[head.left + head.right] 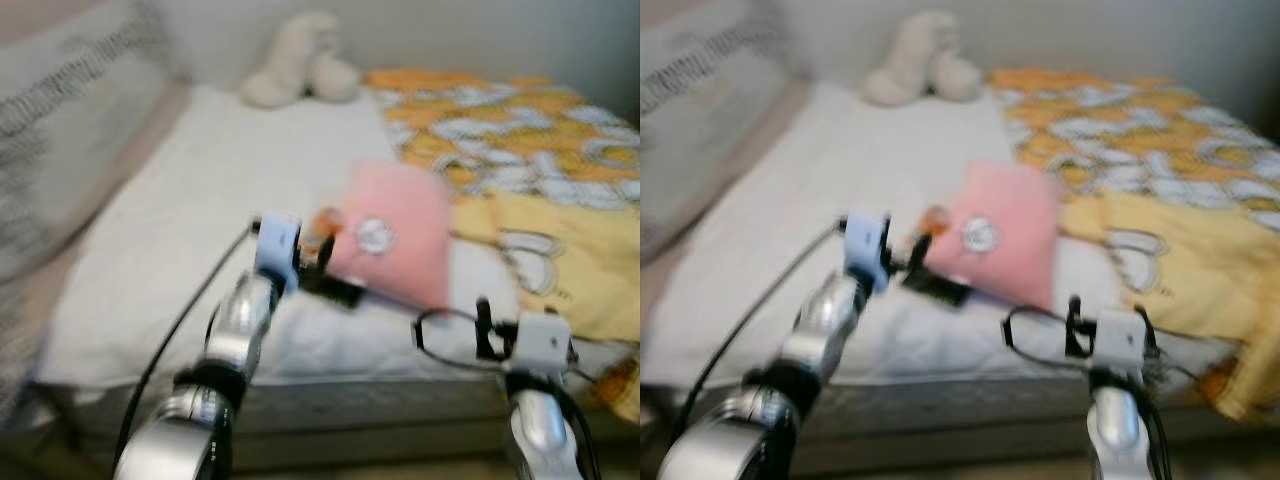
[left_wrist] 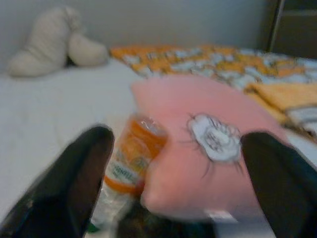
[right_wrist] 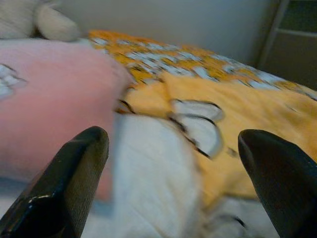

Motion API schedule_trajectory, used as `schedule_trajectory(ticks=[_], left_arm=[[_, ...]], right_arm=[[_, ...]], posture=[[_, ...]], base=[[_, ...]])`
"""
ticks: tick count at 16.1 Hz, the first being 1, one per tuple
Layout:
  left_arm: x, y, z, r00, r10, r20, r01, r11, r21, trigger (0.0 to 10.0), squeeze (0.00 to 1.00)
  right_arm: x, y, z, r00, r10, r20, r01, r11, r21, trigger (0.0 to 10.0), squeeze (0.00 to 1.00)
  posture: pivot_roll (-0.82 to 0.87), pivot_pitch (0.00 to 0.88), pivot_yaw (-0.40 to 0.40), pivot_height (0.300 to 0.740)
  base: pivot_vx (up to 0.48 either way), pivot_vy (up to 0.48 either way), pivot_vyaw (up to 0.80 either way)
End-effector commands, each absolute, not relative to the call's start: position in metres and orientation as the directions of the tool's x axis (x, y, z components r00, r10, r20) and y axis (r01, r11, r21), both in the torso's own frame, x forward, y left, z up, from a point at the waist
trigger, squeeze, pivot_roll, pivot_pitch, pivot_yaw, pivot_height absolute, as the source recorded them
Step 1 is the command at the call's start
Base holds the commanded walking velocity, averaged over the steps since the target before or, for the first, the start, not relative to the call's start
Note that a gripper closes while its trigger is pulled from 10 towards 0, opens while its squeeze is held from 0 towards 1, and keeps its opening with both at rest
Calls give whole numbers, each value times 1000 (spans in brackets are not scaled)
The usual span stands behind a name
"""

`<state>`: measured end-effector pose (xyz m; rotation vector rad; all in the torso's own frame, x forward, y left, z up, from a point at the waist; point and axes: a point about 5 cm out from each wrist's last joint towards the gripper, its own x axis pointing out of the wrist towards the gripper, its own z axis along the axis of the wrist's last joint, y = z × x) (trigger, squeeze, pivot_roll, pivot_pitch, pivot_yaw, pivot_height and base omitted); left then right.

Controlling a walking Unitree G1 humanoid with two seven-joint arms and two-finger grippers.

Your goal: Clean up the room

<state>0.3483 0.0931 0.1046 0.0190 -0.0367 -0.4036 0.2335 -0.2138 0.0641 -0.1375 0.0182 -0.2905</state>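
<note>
From my head cameras, blurred: I stand at the side of a bed with a white sheet. A pink cushion lies near the middle of it, an orange-and-yellow patterned blanket spreads off to my right, and a cream plush toy sits at the far side by the wall. My left claw reaches over the mattress edge toward the cushion's near corner, where something small and orange pokes out. My right claw hangs lower at the bed's edge, idle for now.

Left wrist view: here it is, an orange bottle with a label, lying on the sheet and touching the cushion's side. My two fingers stand wide apart, the bottle between them but nearer one finger, nothing gripped yet.

Right wrist view: that claw's fingers are spread too, looking over the white sheet between cushion and blanket, holding nothing.

My judgement: the bottle is the clutter to take. To do it well, I should shift the left claw sideways until the bottle is centred, go in low along the sheet, and close on its body, not the cushion's soft edge.
</note>
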Motion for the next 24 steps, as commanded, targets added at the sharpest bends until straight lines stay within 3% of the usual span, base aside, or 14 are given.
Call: schedule_trajectory(ticks=[1, 3, 5, 7, 12, 17, 22, 23, 24], left_arm=[[342, 97, 103, 926, -374, 52, 372, 927, 41, 10000, 0], [313, 105, 78, 937, -349, 13, 349, 937, -2, 10000, 0], [307, 104, 75, 938, -348, -3, 348, 938, -3, 10000, 0], [314, 99, 87, 937, -349, 33, 350, 935, -52, 10000, 0], [336, 104, 108, 950, -306, 64, 305, 952, 29, 10000, 0], [348, 104, 122, 943, -316, 105, 309, 948, 75, 10000, 0], [374, 84, 172, 890, -419, 178, 382, 900, 212, 10000, 0], [382, 73, 182, 827, -553, 101, 511, 815, 273, 10000, 0], [385, 72, 180, 821, -567, 61, 532, 800, 278, 10000, 0]], right_arm=[[232, -208, 68, 964, -267, 7, 266, 957, -118, 10000, 0], [219, -216, 73, 962, -272, 20, 273, 959, -83, 10000, 0], [214, -222, 75, 962, -273, 14, 274, 958, -82, 10000, 0], [221, -222, 73, 964, -266, 2, 265, 960, -89, 10000, 0], [244, -220, 80, 965, -260, 24, 262, 960, -99, 10000, 0], [247, -221, 83, 964, -263, 44, 267, 958, -107, 10000, 0], [245, -217, 87, 964, -260, 60, 266, 958, -107, 10000, 0], [242, -216, 86, 962, -267, 56, 272, 957, -102, 10000, 0], [240, -215, 84, 962, -269, 47, 273, 957, -101, 10000, 0]], posture=[[49, 0, 54, 740], [65, 0, 30, 740], [81, 0, 12, 740], [87, 0, 10, 740], [75, 0, 21, 740], [58, 0, 26, 740], [38, 0, 28, 740], [29, 0, 32, 740], [23, 0, 35, 740]], base=[[0, 0, 0], [0, 0, 0], [0, 0, 0], [384, 0, 0], [460, 0, 0], [465, 0, 0], [189, 0, 0], [0, 0, 0], [0, 0, 0]])
